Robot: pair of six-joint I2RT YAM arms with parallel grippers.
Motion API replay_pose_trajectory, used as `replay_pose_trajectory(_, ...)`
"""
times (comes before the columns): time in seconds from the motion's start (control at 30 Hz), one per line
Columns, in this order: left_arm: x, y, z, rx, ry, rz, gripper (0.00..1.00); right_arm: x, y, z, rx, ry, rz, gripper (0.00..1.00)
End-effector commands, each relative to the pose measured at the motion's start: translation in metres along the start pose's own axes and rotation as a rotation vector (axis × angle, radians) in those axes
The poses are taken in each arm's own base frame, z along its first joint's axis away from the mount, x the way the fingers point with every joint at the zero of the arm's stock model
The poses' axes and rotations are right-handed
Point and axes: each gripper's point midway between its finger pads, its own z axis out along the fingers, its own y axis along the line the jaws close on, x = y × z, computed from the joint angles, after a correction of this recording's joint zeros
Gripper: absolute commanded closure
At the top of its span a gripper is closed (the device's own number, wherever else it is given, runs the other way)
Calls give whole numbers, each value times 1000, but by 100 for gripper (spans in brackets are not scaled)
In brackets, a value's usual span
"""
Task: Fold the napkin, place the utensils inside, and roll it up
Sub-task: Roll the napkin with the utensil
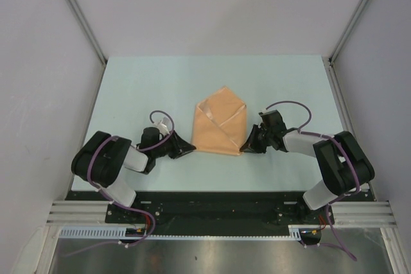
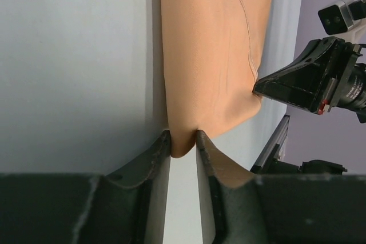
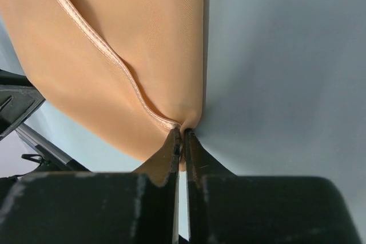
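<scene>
The peach-orange napkin (image 1: 220,121) lies folded on the table, with a point at its far end and a hemmed flap across it. My left gripper (image 1: 192,150) is at the napkin's near left corner. In the left wrist view its jaws (image 2: 183,138) stand a narrow gap apart, with the napkin (image 2: 211,55) corner lying between the fingertips. My right gripper (image 1: 243,150) is at the near right corner. In the right wrist view it (image 3: 183,132) is shut, pinching the napkin (image 3: 114,44) where the hem meets the edge. The utensils are out of view.
The pale blue table (image 1: 289,81) is walled in by grey panels at the back and both sides. A black rail (image 1: 218,200) runs along its near edge by the arm bases. The right arm's black fingers (image 2: 286,84) show in the left wrist view.
</scene>
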Motion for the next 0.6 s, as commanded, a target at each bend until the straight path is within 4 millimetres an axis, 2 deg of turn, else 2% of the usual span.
replay_pose_trajectory(0.0,-12,-10,9,13,-20,24,74,-1,-21,-9,112,-34,-56,86)
replay_pose_trajectory(0.03,-16,-14,11,20,-22,27,76,-3,-20,-13,113,-43,-74,72)
replay_pose_trajectory(0.13,-19,-20,13,32,-11,29,82,-19,-8,-33,115,-105,-161,48)
replay_pose_trajectory(0.2,-21,-26,14,41,-6,25,89,-33,8,-50,107,-172,-254,39)
replay_pose_trajectory(0.27,-21,-28,12,32,5,16,97,-46,24,-60,101,-244,-339,36)
replay_pose_trajectory(0.3,-25,-33,12,39,2,20,100,-42,37,-61,84,-258,-425,34)
replay_pose_trajectory(0.37,-26,-36,10,25,12,13,100,-49,56,-63,82,-325,-523,33)
replay_pose_trajectory(0.4,-29,-41,11,27,10,18,100,-36,73,-57,61,-318,-599,33)
replay_pose_trajectory(0.47,-28,-41,9,4,23,9,100,-40,91,-52,96,-376,-704,33)
replay_pose_trajectory(0.5,-33,-47,7,13,14,18,100,-38,100,-47,105,-383,-749,33)
replay_pose_trajectory(0.53,-31,-45,6,-2,20,9,100,-19,112,-33,100,-362,-836,33)
replay_pose_trajectory(0.57,-32,-46,6,-4,18,13,100,-20,116,-29,140,-396,-872,33)
